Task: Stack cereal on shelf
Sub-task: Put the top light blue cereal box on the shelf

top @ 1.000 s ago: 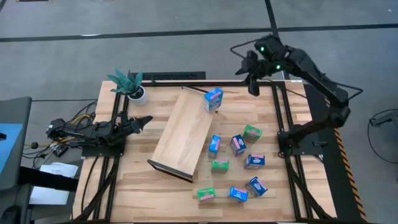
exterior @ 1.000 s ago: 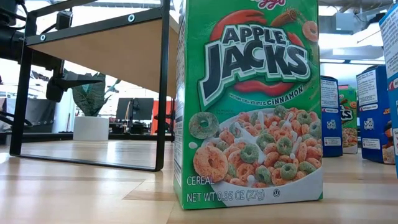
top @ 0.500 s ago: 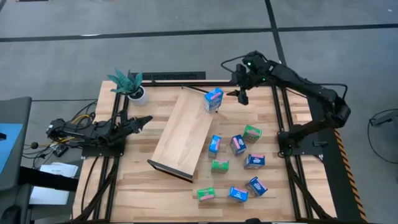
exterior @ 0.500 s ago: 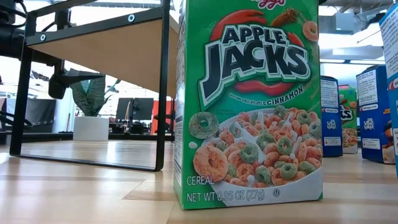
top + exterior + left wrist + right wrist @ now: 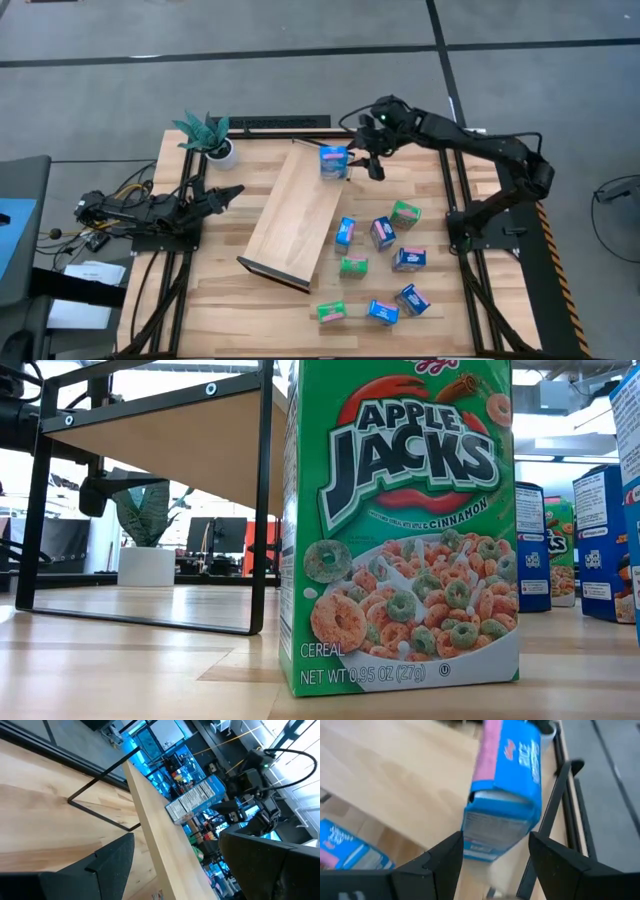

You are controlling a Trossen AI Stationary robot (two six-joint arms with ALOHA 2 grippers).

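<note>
Right arm reaches across the far side of the slatted wooden tabletop (image 5: 230, 310); right gripper (image 5: 366, 158) sits just beside a small blue carton with pink and white marks (image 5: 334, 161), which stands on the far end of the long flat light-wood shelf board with dark end pieces (image 5: 293, 216). Right wrist view: the blue carton (image 5: 503, 785) lies ahead of the two dark fingers (image 5: 431, 861), which are spread wide apart and grip nothing; whether either finger touches the carton cannot be told. Remaining cartons lie scattered on the tabletop to the right of the board, apart from it: a green one (image 5: 405, 213) near the arm base and a blue one (image 5: 345, 231) just beside the board edge. Low view is filled by one green Apple Jacks carton (image 5: 400, 525), upright. Left gripper (image 5: 222, 195) waits at the left table edge, near a small potted plant in a white pot (image 5: 212, 137), fingers parted and empty.
</note>
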